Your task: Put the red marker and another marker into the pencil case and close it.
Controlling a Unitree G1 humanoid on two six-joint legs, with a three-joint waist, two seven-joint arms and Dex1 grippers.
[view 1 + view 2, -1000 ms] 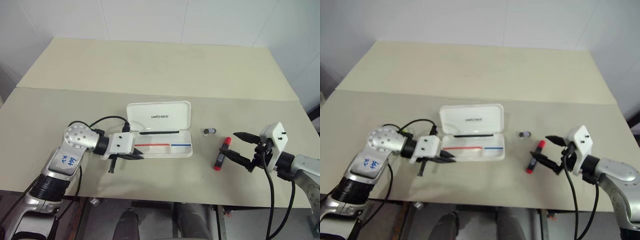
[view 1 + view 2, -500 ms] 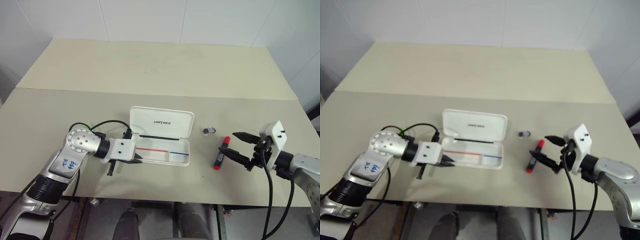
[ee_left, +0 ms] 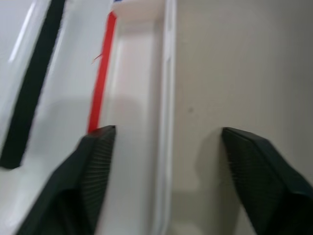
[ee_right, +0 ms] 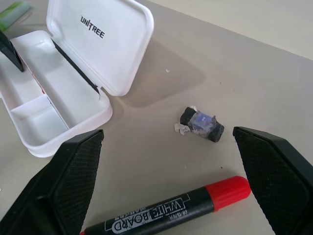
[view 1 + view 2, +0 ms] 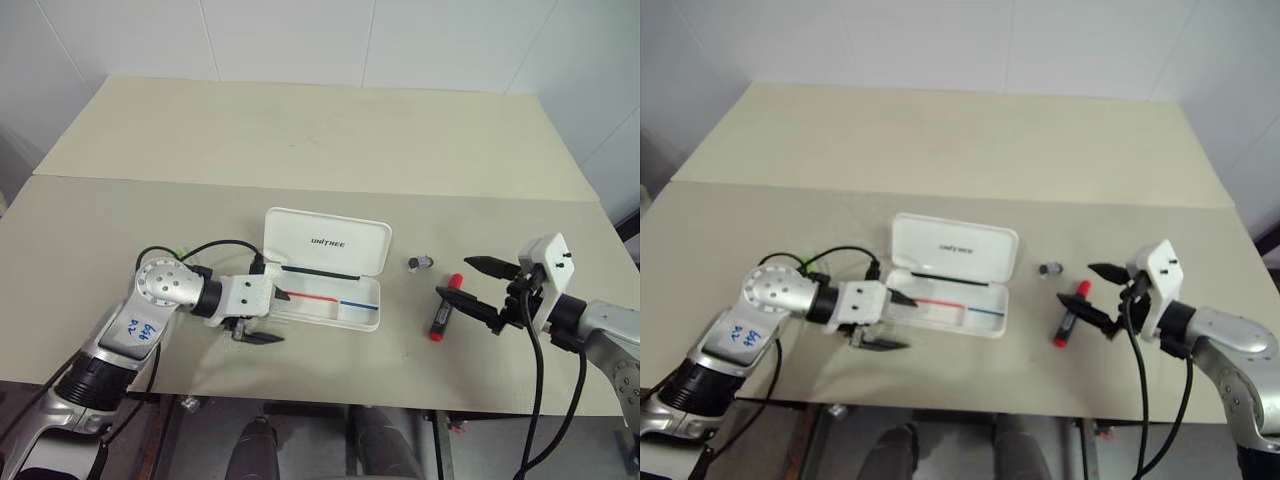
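The pencil case (image 4: 93,54) looks like smooth, glossy white plastic; the red marker (image 4: 171,215) has a glossy plastic barrel; the worktop (image 5: 300,140) is matt beige; pincer fingers (image 4: 73,181) show finely textured black pads.

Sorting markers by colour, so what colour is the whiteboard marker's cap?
Red cap, black barrel; clearest in the right wrist view.

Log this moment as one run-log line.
case: pencil case open on table | red marker outside case | left pincer open at case end | right pincer open over marker
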